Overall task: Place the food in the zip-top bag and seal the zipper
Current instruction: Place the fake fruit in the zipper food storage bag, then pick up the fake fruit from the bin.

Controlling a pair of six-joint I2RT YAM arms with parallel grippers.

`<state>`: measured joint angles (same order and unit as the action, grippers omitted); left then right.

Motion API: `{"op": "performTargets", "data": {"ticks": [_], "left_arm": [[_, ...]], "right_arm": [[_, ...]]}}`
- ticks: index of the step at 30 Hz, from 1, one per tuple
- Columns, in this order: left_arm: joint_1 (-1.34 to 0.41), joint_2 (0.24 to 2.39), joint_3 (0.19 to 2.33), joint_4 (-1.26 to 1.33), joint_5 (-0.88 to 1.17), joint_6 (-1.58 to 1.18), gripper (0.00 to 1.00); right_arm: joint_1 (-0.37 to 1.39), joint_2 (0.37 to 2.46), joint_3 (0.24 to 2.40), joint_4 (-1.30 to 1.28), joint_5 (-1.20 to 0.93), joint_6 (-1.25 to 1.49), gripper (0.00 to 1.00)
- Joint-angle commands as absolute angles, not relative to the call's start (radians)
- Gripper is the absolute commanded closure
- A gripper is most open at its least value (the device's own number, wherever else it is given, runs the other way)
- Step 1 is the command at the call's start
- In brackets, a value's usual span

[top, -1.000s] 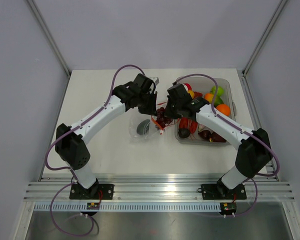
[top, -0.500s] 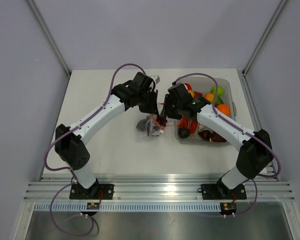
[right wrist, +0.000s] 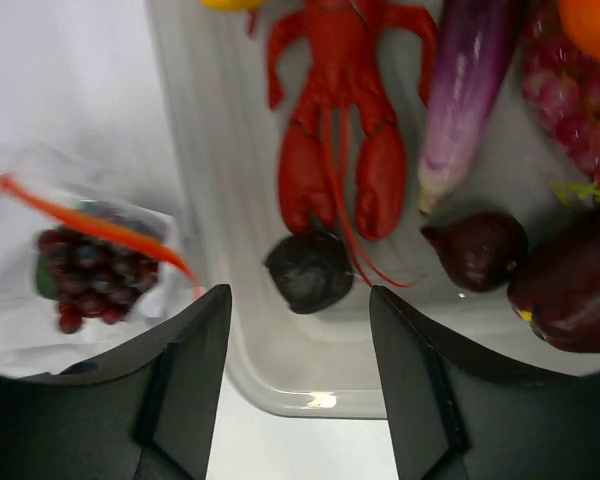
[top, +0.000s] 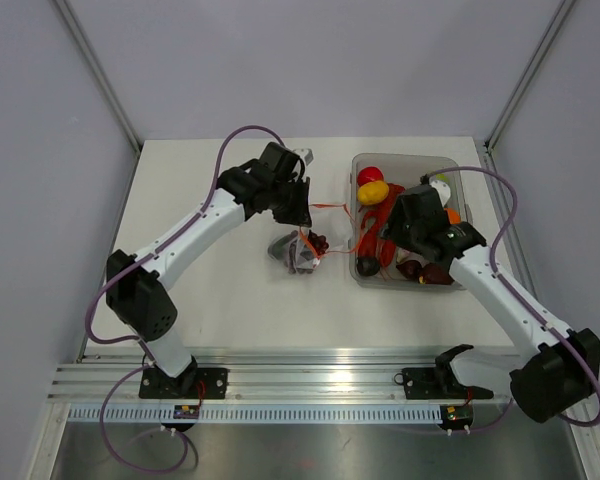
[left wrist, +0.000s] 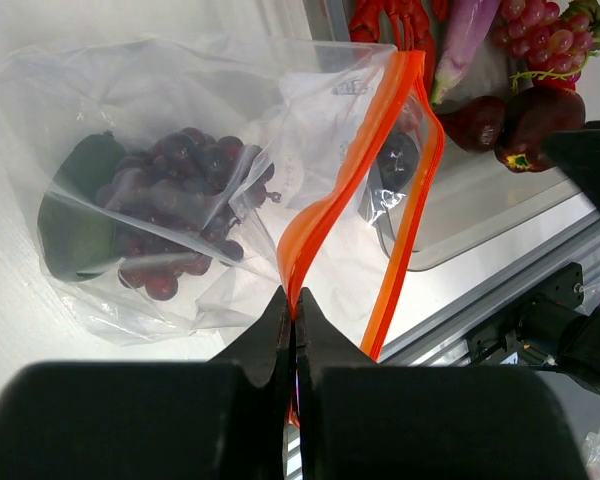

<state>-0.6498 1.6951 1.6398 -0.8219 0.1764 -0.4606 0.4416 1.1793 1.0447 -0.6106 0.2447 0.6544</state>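
White worktop carries a rigid clear tub of toy food, right gripper over it with jaws apart; just left sits the zip-top bag holding dark grapes and a green piece, its orange zipper pinched tight in the left gripper jaws, and faint print on the bag is too blurred to read.

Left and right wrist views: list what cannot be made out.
Left wrist: dark green item in the clear floppy bag, veiled by crumpled plastic; kind unclear.
Left wrist: orange zipper strip's near end, behind the shut left pincer.
Right wrist: orange fruit, cut by the top edge.
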Motion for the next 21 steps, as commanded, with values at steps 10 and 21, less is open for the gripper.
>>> {"op": "performTargets", "data": {"ticks": [10, 21], "left_arm": [[-0.643, 1.631, 1.611, -0.790, 0.193, -0.462, 1.00], [-0.643, 1.626, 1.601, -0.795, 0.190, -0.459, 1.00]], "right_arm": [[0.423, 1.443, 0.888, -0.411, 0.025, 0.733, 0.18], [0.420, 1.526, 0.885, -0.345, 0.058, 0.746, 0.42]]}}
